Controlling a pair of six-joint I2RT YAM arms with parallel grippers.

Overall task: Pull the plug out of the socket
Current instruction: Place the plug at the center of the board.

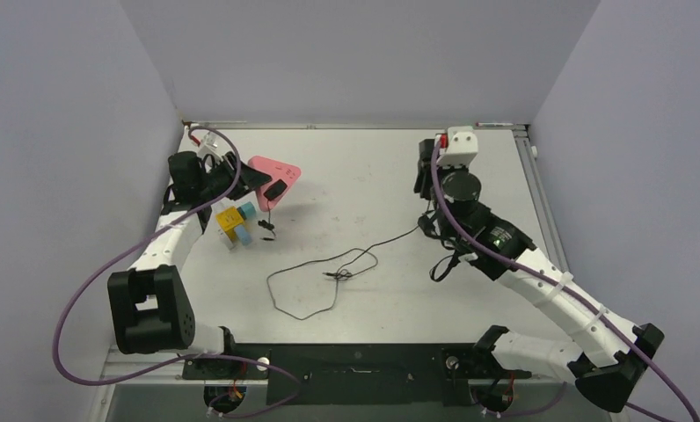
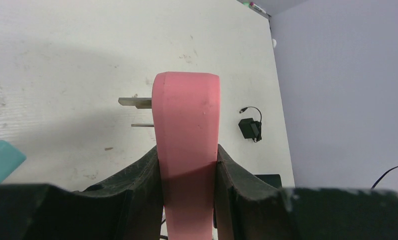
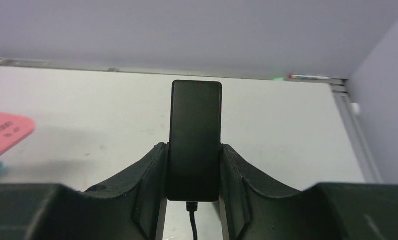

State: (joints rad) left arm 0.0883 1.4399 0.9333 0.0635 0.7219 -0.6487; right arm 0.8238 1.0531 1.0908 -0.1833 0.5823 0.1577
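White tabletop [image 3: 287,125] — right tool [image 3: 194,150] clamps black plug [image 3: 196,125] lengthwise (cable [image 3: 192,221] wristward); left tool [image 2: 187,152] clamps pink socket [image 2: 187,107].

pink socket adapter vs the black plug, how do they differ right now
The pink socket adapter shows two metal prongs jutting from its side; the black plug is a plain block with a thin cable leaving its near end. The adapter sits in the left gripper, the plug in the right gripper. Both are clamped, well apart.
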